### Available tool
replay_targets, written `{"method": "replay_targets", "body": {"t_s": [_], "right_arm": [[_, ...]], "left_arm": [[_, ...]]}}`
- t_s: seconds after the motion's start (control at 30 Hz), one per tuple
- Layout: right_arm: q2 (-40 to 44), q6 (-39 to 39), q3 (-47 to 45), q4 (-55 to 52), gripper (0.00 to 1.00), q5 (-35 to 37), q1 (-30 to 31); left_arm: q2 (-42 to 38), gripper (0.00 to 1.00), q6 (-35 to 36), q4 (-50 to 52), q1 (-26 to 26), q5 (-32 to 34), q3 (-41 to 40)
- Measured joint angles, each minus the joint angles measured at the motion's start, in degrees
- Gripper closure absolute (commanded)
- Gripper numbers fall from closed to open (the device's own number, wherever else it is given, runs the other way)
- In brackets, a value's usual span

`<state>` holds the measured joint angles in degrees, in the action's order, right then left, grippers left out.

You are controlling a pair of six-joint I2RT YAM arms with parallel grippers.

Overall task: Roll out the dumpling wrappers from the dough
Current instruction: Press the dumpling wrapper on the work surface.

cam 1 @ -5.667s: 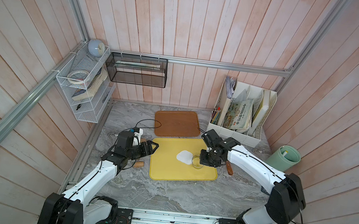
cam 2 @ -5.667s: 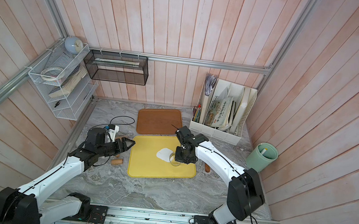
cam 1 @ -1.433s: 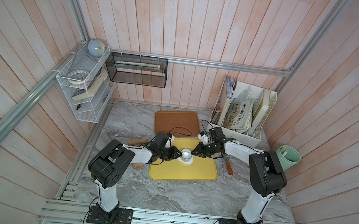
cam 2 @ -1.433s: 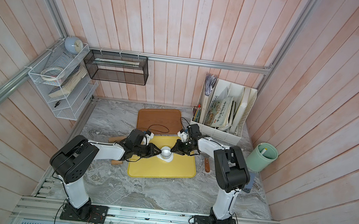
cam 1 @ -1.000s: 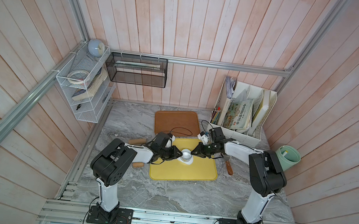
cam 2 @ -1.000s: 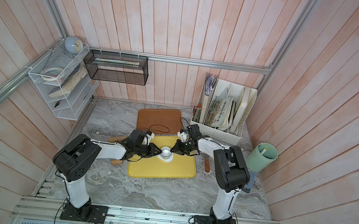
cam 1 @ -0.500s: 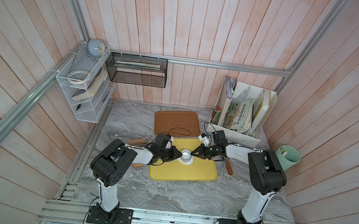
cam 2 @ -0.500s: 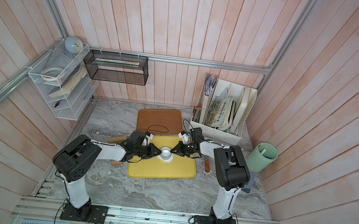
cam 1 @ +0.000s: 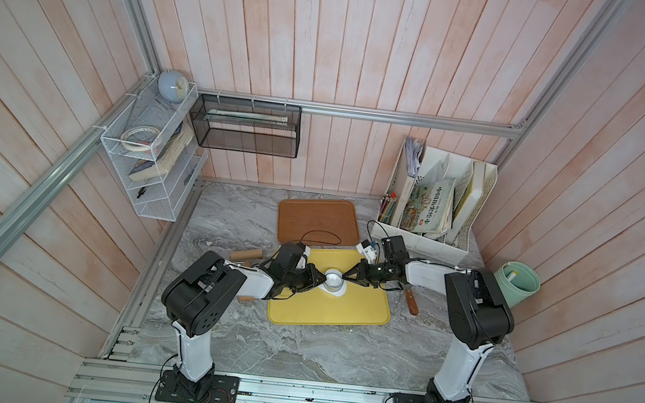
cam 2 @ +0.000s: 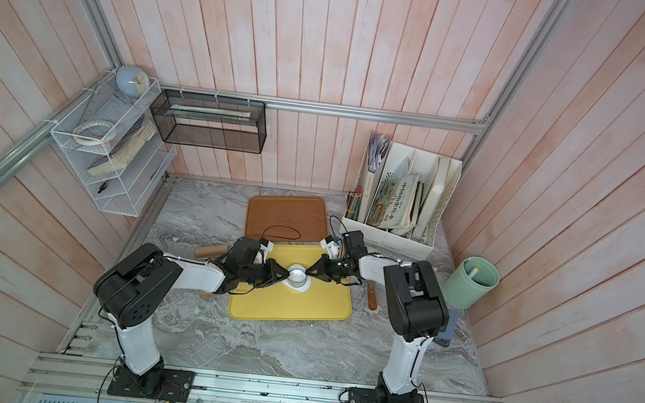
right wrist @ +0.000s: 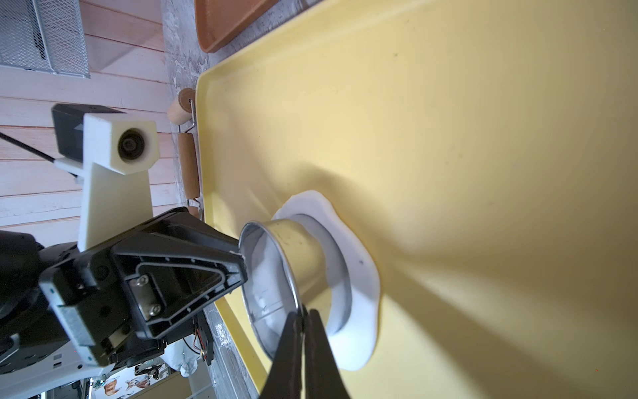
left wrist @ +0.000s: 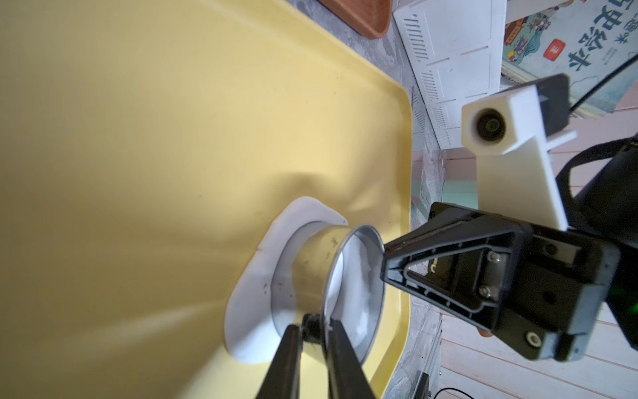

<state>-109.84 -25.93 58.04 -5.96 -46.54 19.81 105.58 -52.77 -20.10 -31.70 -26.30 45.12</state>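
**Mia:** Where is the dough?

**Ben:** The dough [cam 1: 336, 293] lies flat and white on the yellow tray [cam 1: 340, 315], in the back half of it. A metal ring [cam 1: 333, 278] stands on top of the dough. The dough sticks out all around the ring.

**Mia:** What does the left claw do?

**Ben:** The left claw [left wrist: 316, 330] is almost closed. One finger is inside the ring and one is outside. They pinch the thin rim between them.

**Mia:** And the right claw?

**Ben:** The right claw [right wrist: 304, 319] is squeezed tight on the rim too. It holds the other side of the ring, so the two claws face each other.

**Mia:** Can you see into the ring?

**Ben:** Yes. There is white dough at the bottom of it.

**Mia:** What else is close by?

**Ben:** A wooden rolling pin [cam 1: 247, 254] lies on the table just beside the yellow tray, on the left arm's side. A brown tray [cam 1: 316, 220] lies behind the yellow one.
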Motion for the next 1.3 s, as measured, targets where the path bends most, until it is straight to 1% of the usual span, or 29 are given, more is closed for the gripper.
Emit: {"method": "replay_targets", "body": {"t_s": [0.17, 0.23, 0.27, 0.33, 0.4, 0.47, 0.5, 0.57, 0.63, 0.67, 0.73, 0.83, 1.1, 1.3], "right_arm": [[-0.02, -0.79, -0.63, 1.16, 0.95, -0.39, -0.13], [0.00, -1.01, -0.74, 1.49, 0.95, -0.66, -0.15], [0.07, -1.07, -0.74, 1.51, 0.94, -0.76, -0.17], [0.48, -1.44, -0.33, 1.40, 0.90, -1.01, -0.13], [0.57, -1.97, 0.90, -0.35, 0.83, -0.87, 0.48], [0.81, -2.69, 2.19, -2.71, 0.76, 0.15, 0.87], [1.14, -3.04, 2.86, -3.78, 0.73, 0.46, 0.85], [2.32, -3.80, 4.26, -5.35, 0.71, 0.39, 0.55], [3.61, -3.80, 6.64, -6.21, 0.71, 0.22, 0.26], [3.98, -3.58, 7.91, -6.34, 0.71, 0.02, 0.24], [4.04, -2.47, 10.64, -6.73, 0.73, -0.59, 0.24], [2.69, -0.76, 13.05, -7.41, 0.75, -1.68, 0.24], [-5.42, 3.21, 16.02, -11.61, 0.74, -1.81, 1.14], [-6.75, 5.55, 17.03, -13.90, 0.75, -1.75, 2.89]], "left_arm": [[0.09, 0.83, -0.02, -0.87, -0.13, 0.59, -0.52], [-0.22, 0.78, -0.07, -1.22, -0.24, 0.92, -0.79], [-0.37, 0.77, -0.13, -1.09, -0.24, 1.14, -0.83], [-0.96, 0.76, -0.24, -0.22, -0.17, 1.16, -0.79], [-2.19, 0.69, -0.42, 2.78, 0.39, 0.61, -0.31], [-3.72, 0.63, -0.44, 8.13, 2.19, -0.35, 0.98], [-4.42, 0.57, -0.42, 11.32, 3.58, -0.31, 1.86], [-5.51, 0.55, 0.46, 17.00, 6.29, 0.26, 4.55], [-6.80, 0.54, 1.66, 21.29, 8.07, 1.38, 8.33], [-7.39, 0.54, 2.16, 21.86, 8.31, 1.40, 9.60], [-8.83, 0.56, 2.82, 21.11, 8.28, 0.35, 11.37], [-8.96, 0.59, 3.41, 18.64, 7.50, -2.03, 11.45], [-1.75, 0.60, 4.35, 18.25, 4.42, -4.68, 11.45], [0.09, 0.64, 4.59, 18.38, 3.50, -5.55, 11.47]]}}
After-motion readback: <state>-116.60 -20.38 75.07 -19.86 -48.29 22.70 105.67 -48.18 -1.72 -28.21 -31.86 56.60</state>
